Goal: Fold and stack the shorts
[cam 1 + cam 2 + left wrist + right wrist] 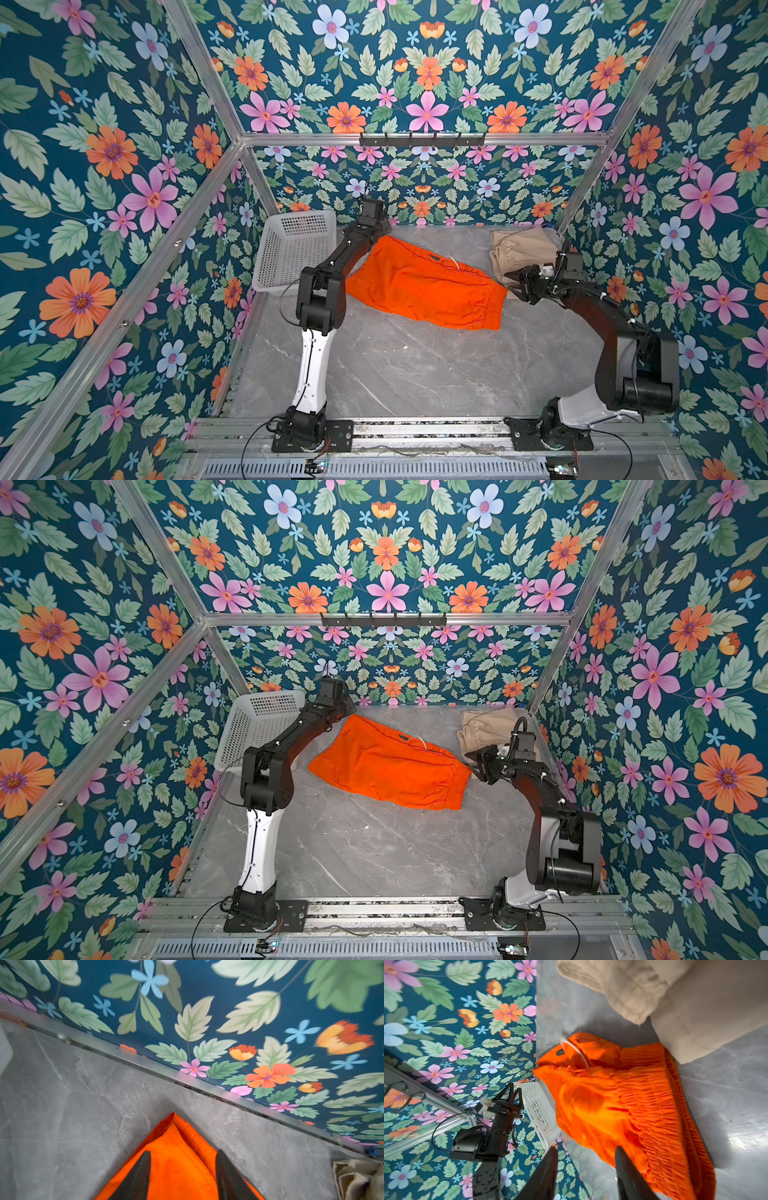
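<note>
the bright orange cloth shorts with the white drawstring lie folded flat across the back middle of the grey marble tabletop, their waistband end just beside the folded beige cloth shorts in the back right corner; the white perforated plastic basket stands at the back left; the left gripper sits over the far hem corner, its fingers parted with orange cloth lying flat beneath them, gripping nothing; the right gripper is at the waistband end, likewise parted and empty; we judge this a release after a fold; to do it well we would lift both grippers straight up, so no fingertip snags a layer and drags the fold open; next we would want matched grips at both ends, for a crosswise fold that fits the beige pile
</note>
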Controlling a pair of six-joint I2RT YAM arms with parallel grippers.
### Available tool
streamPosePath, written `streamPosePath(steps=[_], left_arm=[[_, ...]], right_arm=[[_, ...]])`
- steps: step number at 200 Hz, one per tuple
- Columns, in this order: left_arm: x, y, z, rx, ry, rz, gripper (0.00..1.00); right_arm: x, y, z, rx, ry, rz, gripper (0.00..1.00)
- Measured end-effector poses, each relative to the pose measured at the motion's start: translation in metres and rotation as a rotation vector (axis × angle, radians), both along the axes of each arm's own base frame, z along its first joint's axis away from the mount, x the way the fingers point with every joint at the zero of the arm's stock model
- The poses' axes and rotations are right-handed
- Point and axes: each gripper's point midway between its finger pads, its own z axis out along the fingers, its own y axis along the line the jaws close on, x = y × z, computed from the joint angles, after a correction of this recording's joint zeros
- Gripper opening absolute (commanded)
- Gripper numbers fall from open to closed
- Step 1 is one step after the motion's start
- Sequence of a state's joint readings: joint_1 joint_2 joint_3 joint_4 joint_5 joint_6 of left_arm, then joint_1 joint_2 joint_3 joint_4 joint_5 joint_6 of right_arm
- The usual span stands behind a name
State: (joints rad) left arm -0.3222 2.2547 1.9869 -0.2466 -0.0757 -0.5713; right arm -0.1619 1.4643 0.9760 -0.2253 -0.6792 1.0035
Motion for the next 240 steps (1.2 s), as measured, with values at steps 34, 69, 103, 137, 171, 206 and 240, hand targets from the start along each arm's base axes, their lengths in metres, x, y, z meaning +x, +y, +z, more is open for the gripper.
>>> streamPosePath(steps=[34, 69, 103, 137, 171, 206, 240], left_arm=[[-0.042, 0.005, 0.034, -0.019, -0.058, -0.059, 0.51], [-0.071, -0.006, -0.002, -0.054, 0.007, -0.162, 0.51], [-0.082, -0.018, -0.061, -0.1, 0.123, -0.216, 0.51], [-0.095, -0.018, -0.108, -0.117, 0.224, -0.213, 0.5], [-0.115, -0.009, -0.129, -0.114, 0.279, -0.187, 0.5], [-0.152, 0.007, -0.136, -0.108, 0.302, -0.156, 0.5], [-0.203, 0.027, -0.14, -0.126, 0.316, -0.113, 0.5]], right_arm=[[-0.008, 0.021, 0.031, -0.156, -0.09, 0.065, 0.46], [-0.005, 0.076, 0.005, -0.219, -0.06, 0.249, 0.44], [0.003, 0.094, -0.047, -0.23, 0.037, 0.315, 0.44], [0.004, 0.087, -0.093, -0.267, 0.128, 0.321, 0.43], [-0.005, 0.071, -0.121, -0.304, 0.194, 0.304, 0.43], [-0.016, 0.069, -0.127, -0.327, 0.191, 0.328, 0.42], [-0.036, 0.067, -0.126, -0.351, 0.197, 0.373, 0.42]])
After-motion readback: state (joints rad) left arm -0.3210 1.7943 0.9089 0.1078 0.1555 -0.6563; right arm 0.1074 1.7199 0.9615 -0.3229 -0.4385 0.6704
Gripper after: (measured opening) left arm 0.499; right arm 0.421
